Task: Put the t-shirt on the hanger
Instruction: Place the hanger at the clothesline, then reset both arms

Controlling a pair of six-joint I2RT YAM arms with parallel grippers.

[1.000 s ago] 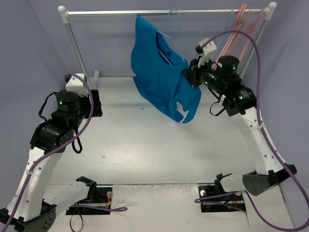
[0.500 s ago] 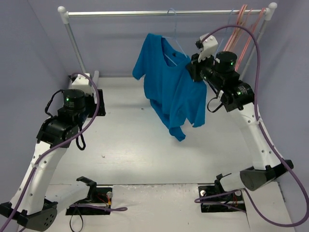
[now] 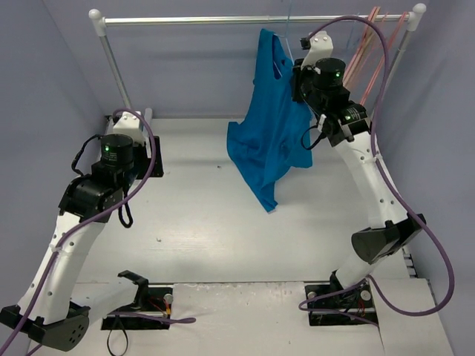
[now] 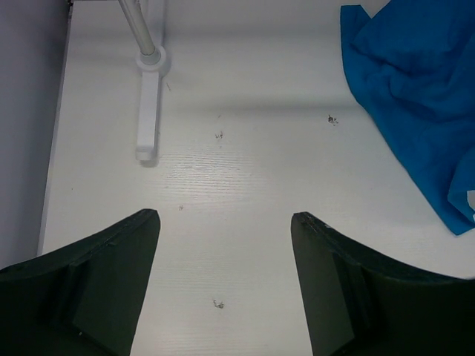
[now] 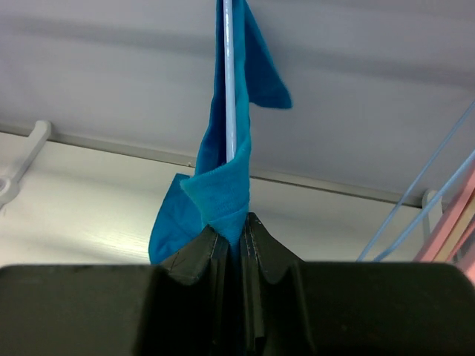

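The t-shirt hangs in a long bunched fold from just under the rail, right of the rail's middle. Its upper part is narrow and gathered; lower down it widens and ends in a drooping point over the bench. Whether that point touches the bench cannot be told. In the right wrist view the fabric wraps around a straight length of the hanger, whose light-blue wire runs up through the cloth and out of the top of the picture. In the top view a thin piece of that wire shows beside the shirt's upper edge, close under the rail.

The right jaws are pressed together with almost no gap, pinching a fold of the t-shirt just below the wrapped wire. They sit right beside the shirt's upper right edge.

Further right, pink hangers hang on the same rail, with more pale blue wires near them.

The left jaws are spread wide and hold nothing. They are well apart from the shirt, above bare bench near the rack's white foot and post.
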